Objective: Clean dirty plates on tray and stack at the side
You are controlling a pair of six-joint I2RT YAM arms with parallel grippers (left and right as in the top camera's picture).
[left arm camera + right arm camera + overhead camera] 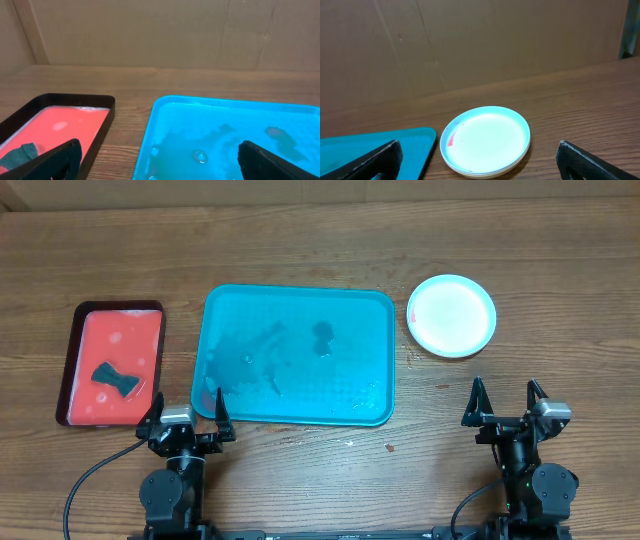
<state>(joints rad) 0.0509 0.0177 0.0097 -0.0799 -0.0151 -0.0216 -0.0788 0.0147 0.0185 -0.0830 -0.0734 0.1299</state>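
Left pincer (187, 402) and right pincer (505, 390) both sit open and empty, but the top plate (490, 137) shows a red smear (451, 141), so stopping now probably leaves it dirty.

"What's in front of the right hand (478, 152)?"

"A small stack of plates (487, 142) on the bench (580, 110). The top one is pale blue at the rim and white inside, and a cream edge shows beneath it."

"Is it clean?"

"There's a red smear (451, 140) on its left inner rim."

"And the hand itself?"

"Its two dark fingers (375, 161) sit at the bottom corners, spread wide apart. The plates lie beyond the gap, untouched."

"Anything else?"

"A corner of the teal tray (380, 140) low on the left, just beside the plates. A cardboard wall (470, 40) stands behind."
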